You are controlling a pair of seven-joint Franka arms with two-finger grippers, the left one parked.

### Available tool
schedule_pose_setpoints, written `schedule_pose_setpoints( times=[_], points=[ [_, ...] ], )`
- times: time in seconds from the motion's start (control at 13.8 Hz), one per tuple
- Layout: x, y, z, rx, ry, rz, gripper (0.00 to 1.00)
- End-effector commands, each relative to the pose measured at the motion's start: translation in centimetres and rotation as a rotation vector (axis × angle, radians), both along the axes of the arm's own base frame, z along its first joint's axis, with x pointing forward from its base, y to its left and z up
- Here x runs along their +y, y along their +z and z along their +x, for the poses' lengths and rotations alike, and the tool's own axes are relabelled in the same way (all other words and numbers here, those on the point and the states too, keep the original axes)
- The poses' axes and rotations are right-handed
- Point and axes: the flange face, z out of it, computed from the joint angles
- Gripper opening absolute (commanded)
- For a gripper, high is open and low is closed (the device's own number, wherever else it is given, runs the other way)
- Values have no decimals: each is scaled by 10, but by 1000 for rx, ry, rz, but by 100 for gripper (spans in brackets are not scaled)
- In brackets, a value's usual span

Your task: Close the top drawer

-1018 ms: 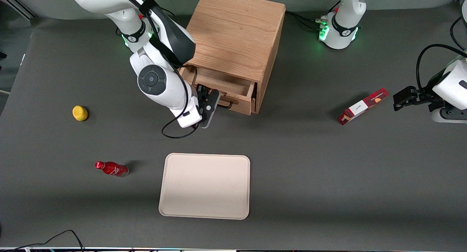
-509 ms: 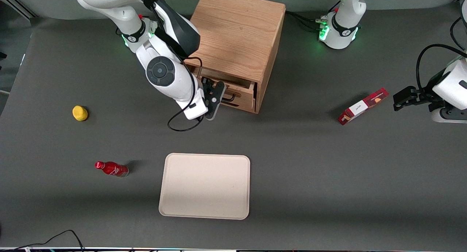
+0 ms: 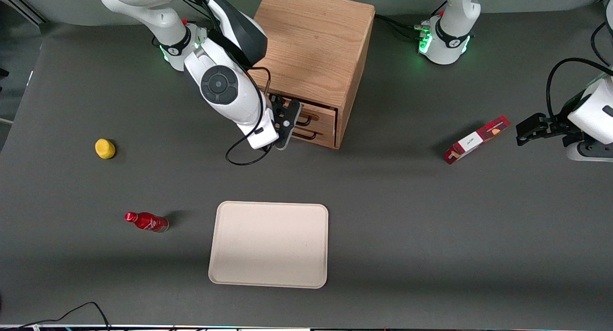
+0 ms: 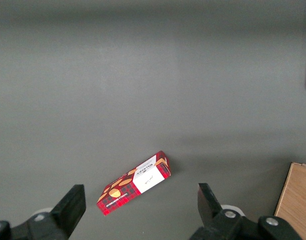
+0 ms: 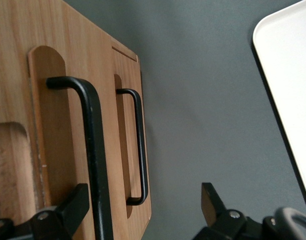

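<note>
Front view: the top drawer (image 3: 313, 114) is seen nearly flush in the oak cabinet (image 3: 313, 43), only its front showing. The gripper (image 3: 289, 122) is placed against that front at the handle, presumably so the push runs straight inward.

Right wrist view: the top drawer's handle (image 5: 93, 150) is seen close against one finger (image 5: 75, 207); the fingers are spread, nothing grasped, since a push needs no grip. The lower drawer handle (image 5: 138, 150) is seen beside it.
</note>
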Motion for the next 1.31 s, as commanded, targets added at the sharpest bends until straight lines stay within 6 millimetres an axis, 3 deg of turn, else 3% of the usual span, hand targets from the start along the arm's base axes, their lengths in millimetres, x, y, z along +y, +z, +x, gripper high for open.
schedule_pose_setpoints(
  times=[0.0, 0.58, 0.87, 1.24],
  points=[
    [2, 2, -12, -5, -20, -6, 100],
    [10, 4, -21, 9, -32, -14, 100],
    [7, 30, -15, 10, -31, -18, 100],
    [-8, 67, 6, 7, -56, 14, 100]
  ],
)
